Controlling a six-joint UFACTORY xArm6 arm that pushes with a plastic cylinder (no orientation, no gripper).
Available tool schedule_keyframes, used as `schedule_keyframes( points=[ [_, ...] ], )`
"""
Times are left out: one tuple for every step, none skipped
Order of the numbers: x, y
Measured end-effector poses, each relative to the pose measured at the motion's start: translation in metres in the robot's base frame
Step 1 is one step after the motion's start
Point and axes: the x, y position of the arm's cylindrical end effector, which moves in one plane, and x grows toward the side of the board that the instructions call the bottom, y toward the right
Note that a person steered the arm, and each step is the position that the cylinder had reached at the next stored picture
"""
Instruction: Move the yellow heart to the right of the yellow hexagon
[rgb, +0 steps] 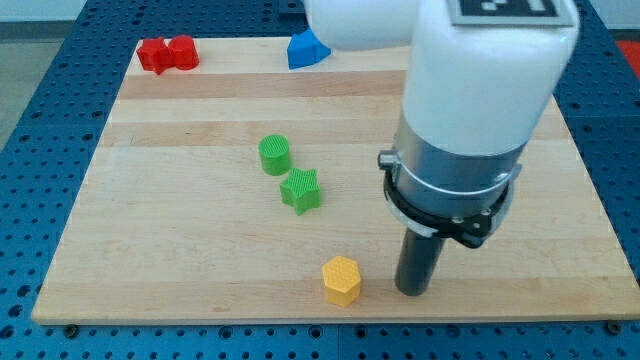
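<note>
In the camera view, a pale wooden board lies on a blue perforated table. The arm, white above and grey below, comes down over the board's right half and ends in a dark rod. My tip rests near the board's bottom edge, a little right of centre. There is no pincer on this rod, so nothing opens or closes and nothing is held.

The yellow hexagon sits just to the left of my tip, apart from it, close to the bottom edge. The yellow heart does not show anywhere; it may be hidden behind the arm, but I cannot tell.

Near the board's middle stand a green cylinder and, just below and right of it, a green star. Red blocks, shape unclear, sit at the top left corner. A blue block rests at the top edge, partly behind the arm.
</note>
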Motion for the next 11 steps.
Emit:
schedule_keyframes(
  points=[
    [0.000, -0.027],
    [0.000, -0.057],
    [0.000, -0.069],
    [-0.035, -0.053],
    [-0.096, -0.019],
    [-0.148, -0.001],
    [-0.194, 0.020],
    [-0.201, 0.093],
    [-0.182, 0.113],
    [-0.143, 0.093],
    [-0.101, 0.046]
  ],
)
